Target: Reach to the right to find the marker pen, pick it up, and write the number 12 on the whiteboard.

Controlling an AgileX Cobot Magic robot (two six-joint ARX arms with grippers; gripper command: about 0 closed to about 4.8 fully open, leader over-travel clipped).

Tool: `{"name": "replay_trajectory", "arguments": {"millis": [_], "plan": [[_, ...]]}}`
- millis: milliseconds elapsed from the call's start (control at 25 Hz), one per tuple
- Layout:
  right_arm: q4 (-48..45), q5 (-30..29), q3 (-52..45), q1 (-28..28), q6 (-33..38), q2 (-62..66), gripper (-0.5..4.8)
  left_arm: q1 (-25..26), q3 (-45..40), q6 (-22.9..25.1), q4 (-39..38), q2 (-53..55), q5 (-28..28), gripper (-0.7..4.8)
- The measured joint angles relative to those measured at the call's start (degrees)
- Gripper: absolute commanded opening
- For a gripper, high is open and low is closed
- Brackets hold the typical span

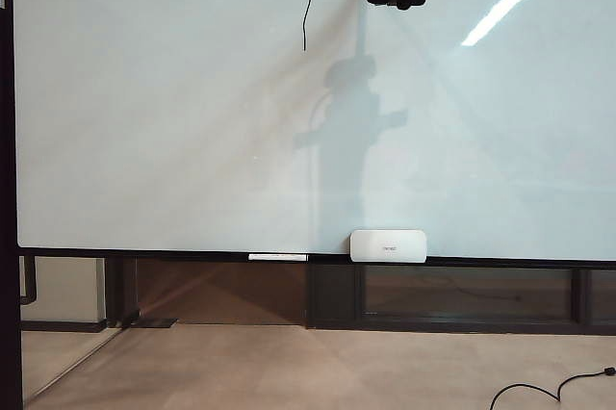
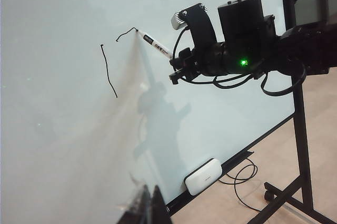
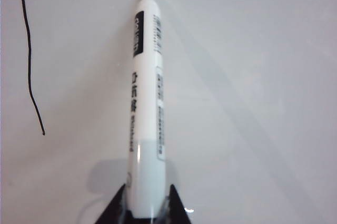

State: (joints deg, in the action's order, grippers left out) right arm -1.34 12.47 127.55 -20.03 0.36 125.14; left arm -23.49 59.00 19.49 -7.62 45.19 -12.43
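One marker pen [image 3: 146, 103] clamped in right pincer [image 3: 147, 208] (tip on whiteboard [image 3: 253, 77]), left pincer shut and empty

Marker pen [image 3: 146, 103] tip on whiteboard [image 1: 144, 140] right of drawn stroke [image 1: 306, 13], white box [image 1: 388, 245] and thin stick [image 1: 277, 257] on ledge below, stick left of box.

right gripper [image 3: 147, 203] is up high at the whiteboard [image 1: 144, 140], jaws clamped on the marker pen [image 3: 146, 103] with its tip on the surface, left gripper [image 2: 150, 205] hanging back up high too, its jaws shut on nothing.
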Motion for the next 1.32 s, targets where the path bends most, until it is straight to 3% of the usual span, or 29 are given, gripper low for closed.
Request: {"name": "replay_trajectory", "arguments": {"millis": [1318], "plan": [[10.78, -1.14, -1.29, 0.02, 2.58, -0.02, -0.02, 0.0, 0.0, 0.0, 0.04, -0.04, -0.02, -0.05]]}}
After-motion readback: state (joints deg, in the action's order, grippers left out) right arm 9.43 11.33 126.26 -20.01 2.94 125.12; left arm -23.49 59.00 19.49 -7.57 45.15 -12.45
